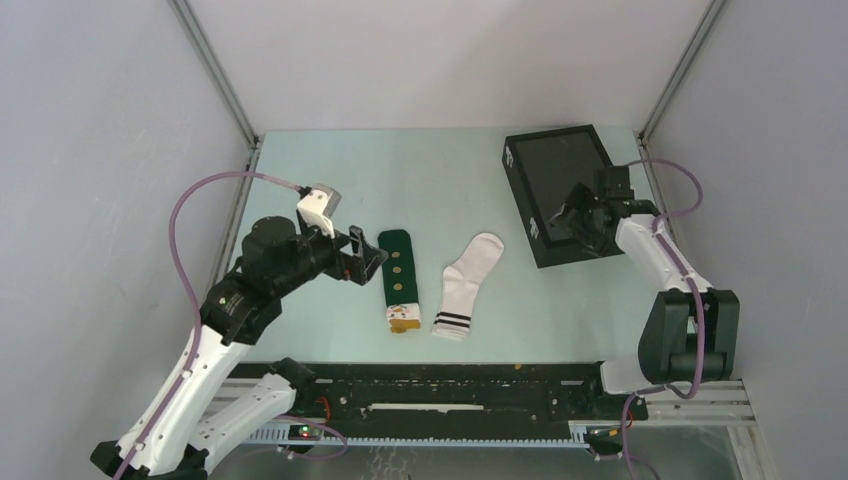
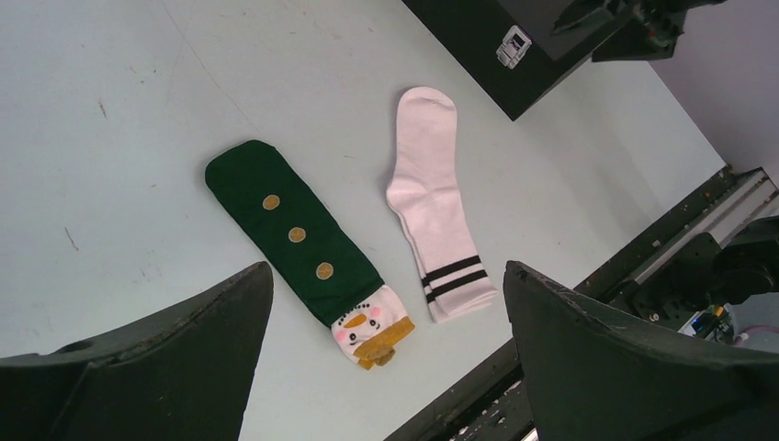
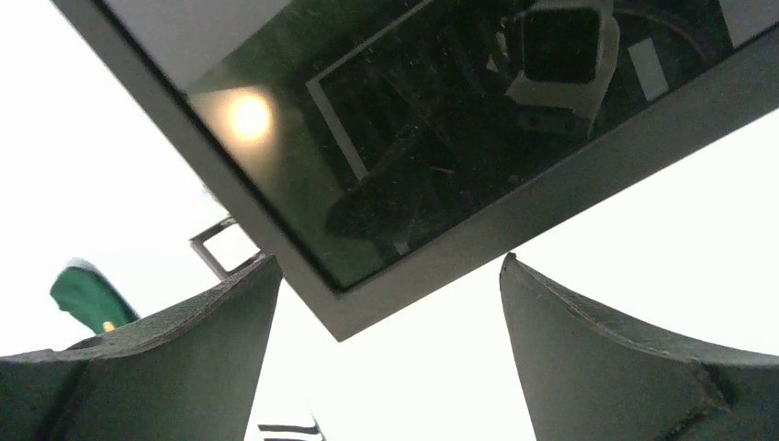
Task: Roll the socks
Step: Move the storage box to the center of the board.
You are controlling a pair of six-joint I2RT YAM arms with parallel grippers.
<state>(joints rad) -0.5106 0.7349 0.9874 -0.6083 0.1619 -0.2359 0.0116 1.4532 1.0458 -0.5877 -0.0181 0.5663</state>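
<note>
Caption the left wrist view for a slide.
Open left fingers frame a green sock with tan dots and a white sock with black stripes, flat on the table.

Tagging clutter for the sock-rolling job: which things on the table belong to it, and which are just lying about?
For the job: green sock; white sock.
Lying about: black box.

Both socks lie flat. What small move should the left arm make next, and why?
Probably lower the open left gripper onto the plain end of the dark green dotted sock and pinch it. That sock lies flat and unrolled beside it, apart from the white striped sock; the right gripper is over the black rectangular box.
</note>
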